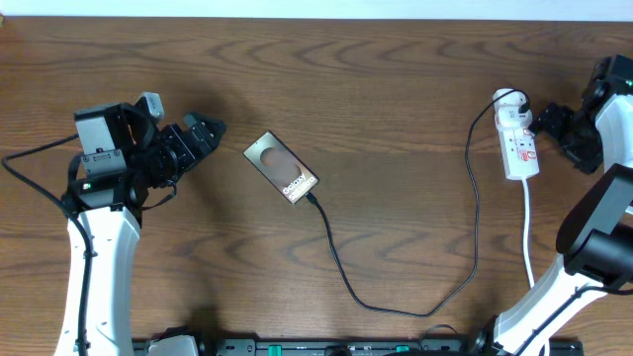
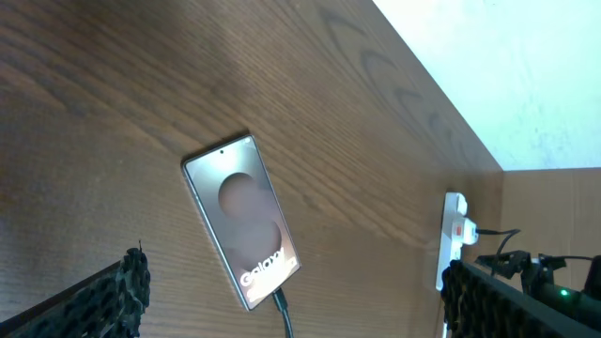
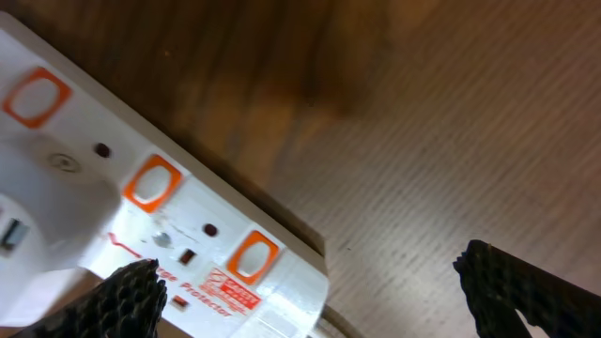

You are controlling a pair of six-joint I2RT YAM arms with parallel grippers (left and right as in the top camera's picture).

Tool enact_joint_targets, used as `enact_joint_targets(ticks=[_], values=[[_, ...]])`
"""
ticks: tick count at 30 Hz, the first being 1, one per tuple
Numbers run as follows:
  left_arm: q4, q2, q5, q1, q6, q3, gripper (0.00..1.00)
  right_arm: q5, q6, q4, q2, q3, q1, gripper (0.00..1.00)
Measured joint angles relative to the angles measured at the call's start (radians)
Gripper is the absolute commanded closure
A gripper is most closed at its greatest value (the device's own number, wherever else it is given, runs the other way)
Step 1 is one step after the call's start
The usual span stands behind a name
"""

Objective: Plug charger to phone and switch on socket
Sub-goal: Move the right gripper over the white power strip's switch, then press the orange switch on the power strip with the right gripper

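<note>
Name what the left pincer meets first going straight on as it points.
Probably the phone, lying just ahead of the open left pincer; depth is unclear, so it might touch the table first.

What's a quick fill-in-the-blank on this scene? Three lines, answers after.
1. The charger joins the phone at its end labelled ____.
2. The socket lies on the robot's ____ side, far from the phone.
3. The left gripper and the right gripper both have ____ jaws.
Missing words: Galaxy; right; open.
</note>
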Motion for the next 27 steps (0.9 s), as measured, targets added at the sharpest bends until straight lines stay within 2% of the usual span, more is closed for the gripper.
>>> enact_joint_targets(ticks=[27], values=[[0.0, 0.0, -0.001, 0.0, 0.0, 0.0, 0.02, -0.036, 0.001, 0.128, 0.053, 0.0, 0.0, 0.01]])
